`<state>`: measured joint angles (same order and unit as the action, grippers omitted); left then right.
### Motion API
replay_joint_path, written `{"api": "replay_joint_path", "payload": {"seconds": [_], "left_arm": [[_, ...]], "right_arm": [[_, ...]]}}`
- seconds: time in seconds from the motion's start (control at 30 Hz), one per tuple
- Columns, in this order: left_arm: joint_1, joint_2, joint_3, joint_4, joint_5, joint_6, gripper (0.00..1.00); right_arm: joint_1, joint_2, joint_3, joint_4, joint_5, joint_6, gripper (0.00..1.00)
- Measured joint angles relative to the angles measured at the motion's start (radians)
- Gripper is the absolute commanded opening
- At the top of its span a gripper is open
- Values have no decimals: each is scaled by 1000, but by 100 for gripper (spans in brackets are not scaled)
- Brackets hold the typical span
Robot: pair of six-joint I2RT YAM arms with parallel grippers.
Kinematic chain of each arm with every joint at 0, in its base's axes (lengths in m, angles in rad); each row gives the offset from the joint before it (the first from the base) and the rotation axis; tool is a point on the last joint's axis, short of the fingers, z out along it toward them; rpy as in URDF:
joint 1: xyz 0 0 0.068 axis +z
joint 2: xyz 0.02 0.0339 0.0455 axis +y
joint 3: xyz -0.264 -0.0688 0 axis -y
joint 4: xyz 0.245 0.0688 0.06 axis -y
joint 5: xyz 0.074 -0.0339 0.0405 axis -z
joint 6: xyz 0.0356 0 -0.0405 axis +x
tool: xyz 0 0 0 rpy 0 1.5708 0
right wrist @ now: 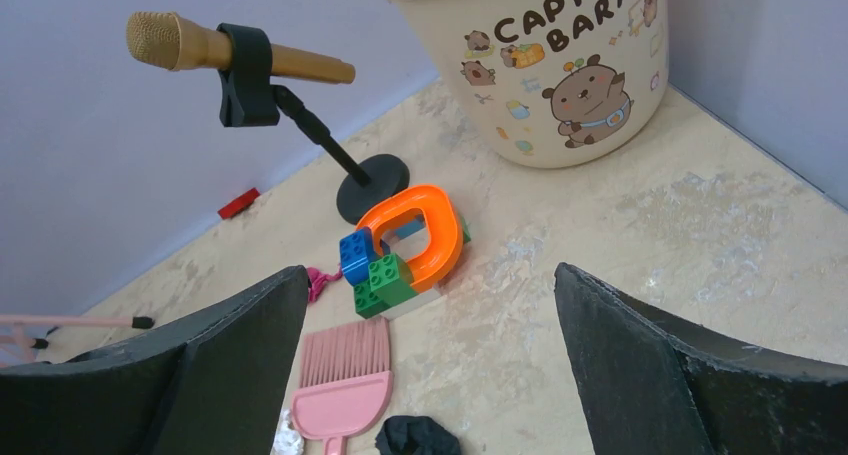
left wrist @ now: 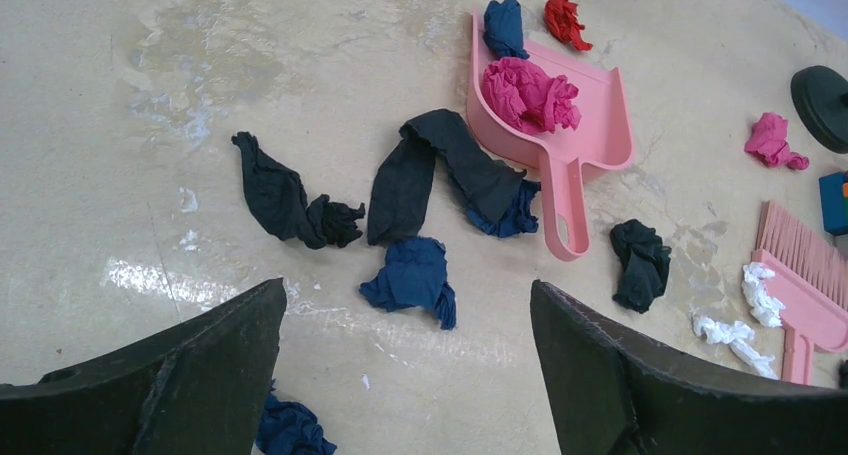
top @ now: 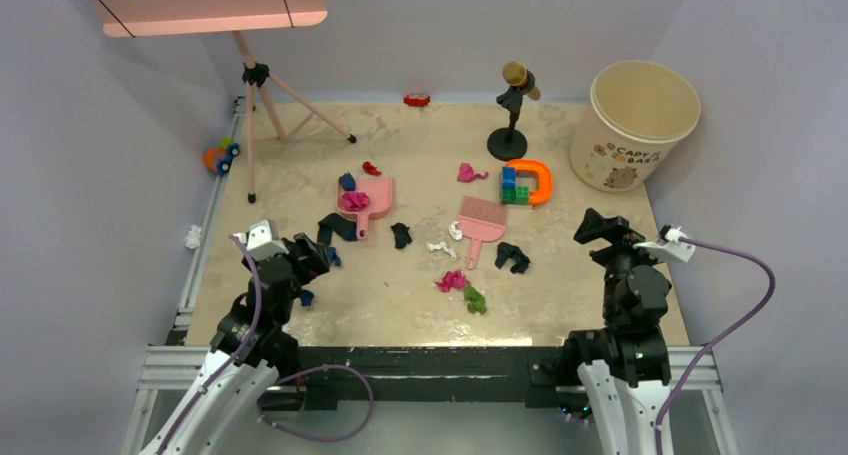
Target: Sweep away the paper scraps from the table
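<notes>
Paper scraps [top: 452,280] strewn mid-frame across bench [top: 400,310]; one magenta wad [top: 354,201] in dustpan [top: 383,189], brush [top: 482,216] untouched. Left fingers [left wrist: 200,375], right fingers [right wrist: 220,375] wide open, empty.

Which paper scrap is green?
The green scrap near the front edge, right of a magenta wad; the rest are dark, blue, red, magenta or white.

At my one o'clock stood a cream bucket [right wrist: 520,85]; on its wall I read "CAPY BARA" in dark letters beside cartoon capybaras. I read nothing else.
</notes>
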<state>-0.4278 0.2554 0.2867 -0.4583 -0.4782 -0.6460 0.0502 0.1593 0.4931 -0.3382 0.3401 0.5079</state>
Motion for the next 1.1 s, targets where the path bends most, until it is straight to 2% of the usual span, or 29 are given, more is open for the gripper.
{"api": "replay_joint_path", "payload": {"seconds": [0.4,0.67,0.87,1.1], "left_arm": [[0,13,0,-5,-10,-19,92],[0,2,0,-14,-21,-29,91],[0,40,0,-14,-27,-35,91],[0,58,0,1,-5,-28,91]], "right_arm": [[0,10,0,1,-4,0,98],[0,73,0,10,-45,-6,99],[0,190,11,25,-121,-31,99],[6,468,97,76,-280,-61,94]]}}
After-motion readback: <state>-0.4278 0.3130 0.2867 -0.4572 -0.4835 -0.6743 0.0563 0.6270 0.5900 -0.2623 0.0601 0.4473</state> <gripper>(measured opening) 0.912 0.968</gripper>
